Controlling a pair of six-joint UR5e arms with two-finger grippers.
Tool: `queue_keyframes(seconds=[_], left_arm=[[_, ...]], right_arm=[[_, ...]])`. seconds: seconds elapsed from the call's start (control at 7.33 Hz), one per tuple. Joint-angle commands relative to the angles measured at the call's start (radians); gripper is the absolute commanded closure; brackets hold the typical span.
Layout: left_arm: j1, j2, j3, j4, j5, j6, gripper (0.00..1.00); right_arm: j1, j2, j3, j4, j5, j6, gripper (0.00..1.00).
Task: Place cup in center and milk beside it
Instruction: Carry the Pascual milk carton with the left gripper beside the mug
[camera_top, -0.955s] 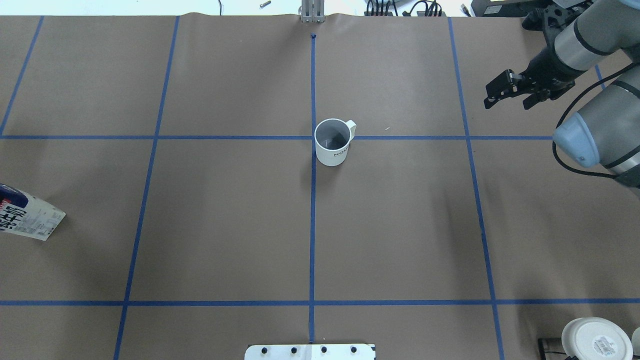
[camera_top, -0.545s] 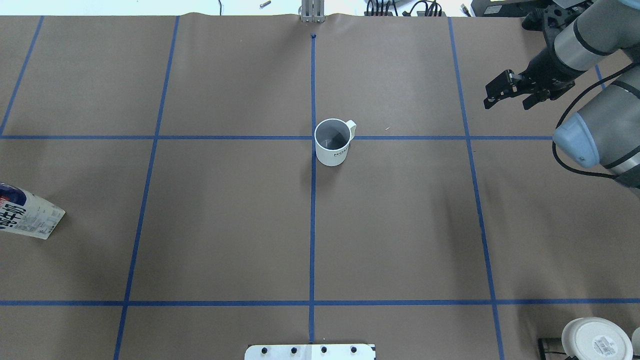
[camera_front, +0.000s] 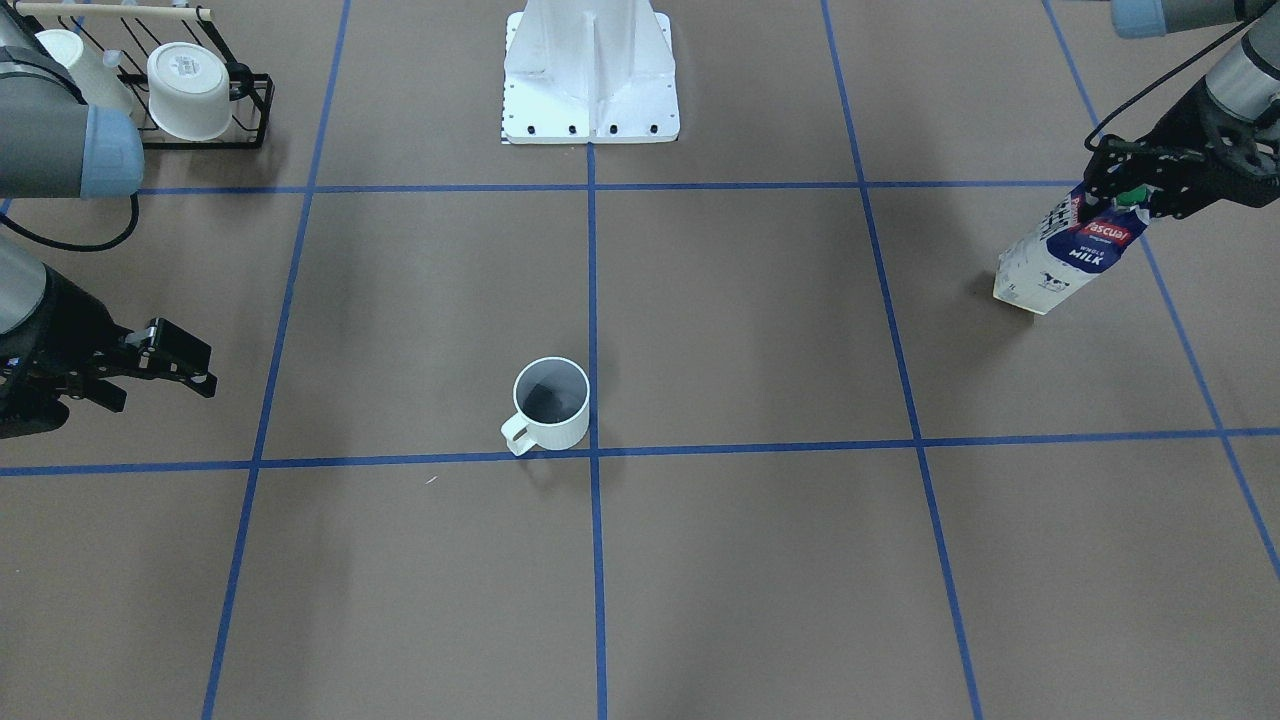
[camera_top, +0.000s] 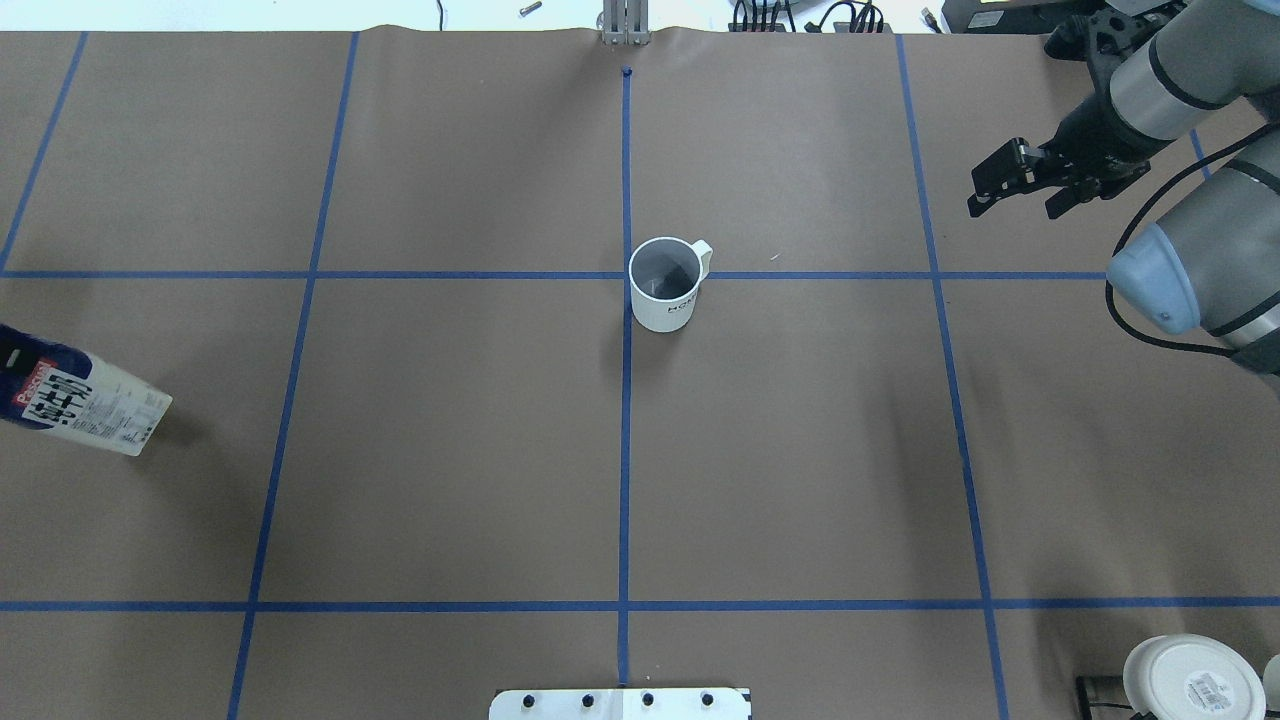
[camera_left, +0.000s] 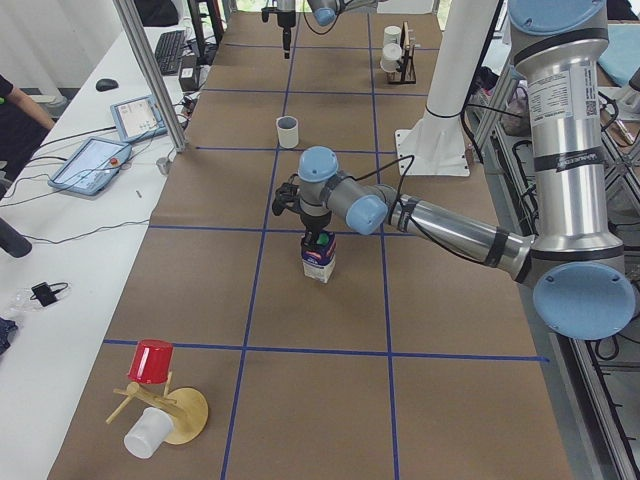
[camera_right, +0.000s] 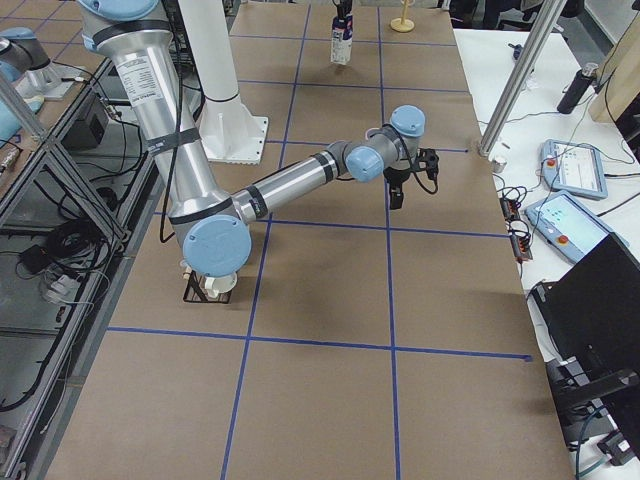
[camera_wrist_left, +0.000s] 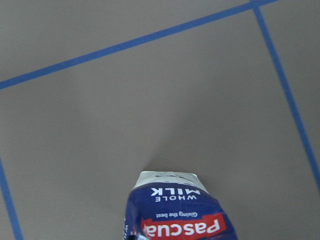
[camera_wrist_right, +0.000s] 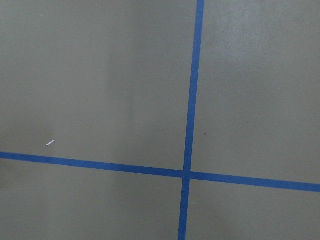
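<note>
The cup (camera_top: 663, 285), a white mug with a loop handle and grey inside, stands upright on the center (camera_top: 626, 275), the blue tape crossing; it also shows in the front view (camera_front: 551, 405). The milk (camera_top: 85, 405) is a white carton with a dark blue top and a red "Pascual" label, far to the left of the cup. My left gripper (camera_front: 1125, 195) is shut on the carton's top (camera_front: 1065, 255) and holds it upright, low over the paper. The left wrist view shows the milk (camera_wrist_left: 177, 210) below the camera. My right gripper (camera_top: 1012, 205) is open and empty, far right of the cup.
A black rack with white cups (camera_front: 190, 90) stands by the robot's right side, seen at the overhead view's bottom right (camera_top: 1190, 680). The white robot base (camera_front: 590, 80) sits at the near middle edge. A wooden stand with a red cup (camera_left: 155, 360) is at the table's left end.
The milk carton in my left gripper has moved right, toward the middle of the table, and shows more fully in the overhead view. The cup and the right arm have stayed put.
</note>
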Motion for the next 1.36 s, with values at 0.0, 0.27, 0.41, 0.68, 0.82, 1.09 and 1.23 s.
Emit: queue_keyframes(seconds=[0.0,0.27,0.41,0.68,0.82,1.09,1.23], left_arm=[[-0.005,-0.355,0.027,0.344,-0.006,-0.111,1.00],[0.083,-0.649,0.183,0.487,0.015,-0.218,1.00],[0.116,-0.716,0.252,0.475,0.031,-0.289,1.00],[0.205,-0.916,0.483,0.344,0.033,-0.507,1.00],[0.235,-0.992,0.607,0.236,0.042,-0.616,1.00],[0.281,-1.070,0.649,0.218,0.057,-0.690,1.00],[0.304,-1.074,0.644,0.218,0.086,-0.719,1.00]], right_arm=[[0.000,-0.014,0.008,0.000,0.002,0.000,0.00],[0.006,-0.031,0.016,0.000,0.003,-0.002,0.00],[0.020,-0.043,0.016,0.002,0.005,-0.003,0.00],[0.028,-0.065,0.022,0.002,0.005,-0.005,0.00],[0.028,-0.068,0.022,0.000,0.005,-0.005,0.00],[0.026,-0.068,0.021,-0.001,0.003,-0.003,0.00],[0.029,-0.074,0.021,-0.002,0.003,-0.003,0.00]])
